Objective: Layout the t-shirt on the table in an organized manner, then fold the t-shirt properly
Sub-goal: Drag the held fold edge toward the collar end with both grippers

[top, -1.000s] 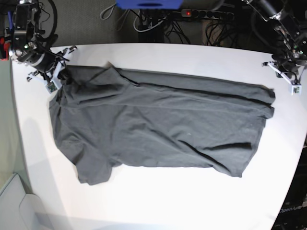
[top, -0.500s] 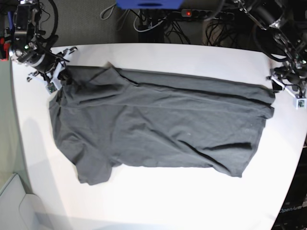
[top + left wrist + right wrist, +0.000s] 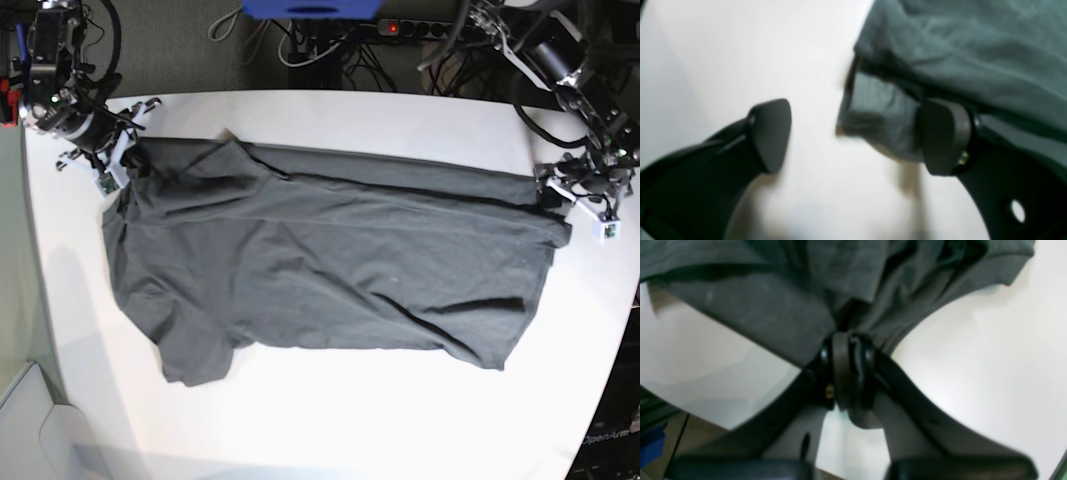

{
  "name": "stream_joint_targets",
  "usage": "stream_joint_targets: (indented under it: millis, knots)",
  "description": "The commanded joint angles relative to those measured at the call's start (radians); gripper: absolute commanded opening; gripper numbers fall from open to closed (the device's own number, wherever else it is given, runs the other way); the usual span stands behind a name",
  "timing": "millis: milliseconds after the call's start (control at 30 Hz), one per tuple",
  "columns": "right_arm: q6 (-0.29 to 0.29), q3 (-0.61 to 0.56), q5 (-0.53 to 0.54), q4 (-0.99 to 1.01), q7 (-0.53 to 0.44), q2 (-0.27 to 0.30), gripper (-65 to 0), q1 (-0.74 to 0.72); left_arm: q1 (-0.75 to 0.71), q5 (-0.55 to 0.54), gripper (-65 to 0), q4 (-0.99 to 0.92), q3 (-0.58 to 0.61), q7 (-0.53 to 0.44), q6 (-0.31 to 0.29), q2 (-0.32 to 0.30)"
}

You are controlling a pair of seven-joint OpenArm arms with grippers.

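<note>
The dark grey t-shirt [image 3: 330,270] lies spread across the white table [image 3: 350,420], its hem along the far side and its collar end toward the near side. My left gripper [image 3: 560,190] is at the hem's far right corner. In the left wrist view it [image 3: 857,133] is open, with a blurred corner of the t-shirt [image 3: 873,113] between its fingers [image 3: 771,133], close to the right one. My right gripper [image 3: 125,160] is at the far left end of the shirt. In the right wrist view it [image 3: 850,366] is shut on a bunched fold of the t-shirt [image 3: 773,306].
A power strip and tangled cables [image 3: 430,28] lie beyond the table's far edge, beside a blue object [image 3: 310,8]. The table's right edge curves in close to my left arm. A pale box [image 3: 20,420] sits off the lower left.
My left arm has moved in from the table's right edge to the shirt's hem corner, and its jaws have gone from shut to open. The right gripper and the shirt have stayed put.
</note>
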State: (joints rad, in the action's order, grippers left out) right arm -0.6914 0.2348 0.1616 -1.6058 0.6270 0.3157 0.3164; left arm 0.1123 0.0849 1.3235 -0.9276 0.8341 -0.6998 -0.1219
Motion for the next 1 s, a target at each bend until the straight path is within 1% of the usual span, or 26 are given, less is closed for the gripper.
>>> stream_joint_targets:
  millis: [0, 167, 333, 367, 400, 467, 667, 733, 833, 967]
  knots:
    - [-0.007, 0.001, -0.021, -0.003, 0.031, 0.007, -65.0, 0.003, 0.025, -0.014, -6.4, 0.001, 0.000, -0.032, 0.002, -0.015]
    - [-0.007, 0.001, -0.021, -0.003, 0.031, 0.009, -65.0, 0.003, 0.027, -0.014, -6.4, -0.066, 0.000, -0.100, 0.002, -0.014]
    - [-0.007, 0.001, -0.021, -0.003, 0.032, 0.009, -65.0, -0.007, 0.027, -0.014, -6.7, -0.098, 0.000, -0.106, 0.002, -0.014]
    - [-0.007, 0.001, -0.021, -0.003, 0.038, 0.009, -65.0, -0.015, 0.025, -0.015, -8.0, -0.098, 0.000, -0.106, 0.002, -0.014]
    - [-0.007, 0.001, -0.021, -0.001, 0.040, 0.009, -65.0, -0.018, 0.022, -0.015, -10.7, -0.098, 0.000, -0.106, 0.002, -0.014]
    - [-0.007, 0.001, -0.021, -0.001, 0.040, 0.009, -65.0, -0.020, 0.020, -0.015, -18.7, -0.100, 0.000, -0.106, 0.002, -0.014]
    - [-0.007, 0.001, -0.021, -0.001, 0.040, 0.009, -65.0, -0.024, 0.019, -0.015, -55.6, -0.106, 0.000, -0.095, 0.002, -0.014]
    - [-0.007, 0.001, -0.021, -0.001, 0.040, 0.009, -65.0, -0.024, 0.013, -0.015, -64.9, -0.106, -0.001, -0.094, 0.002, -0.014]
    - [-0.007, 0.001, -0.021, -0.003, 0.040, 0.009, -65.0, -0.024, -0.007, -0.015, -64.1, -0.097, -0.001, -0.066, 0.002, -0.014]
    - [-0.007, 0.001, -0.021, -0.003, 0.040, 0.012, -65.0, -0.020, -0.021, -0.015, -64.6, -0.095, -0.008, -0.025, 0.002, -0.025]
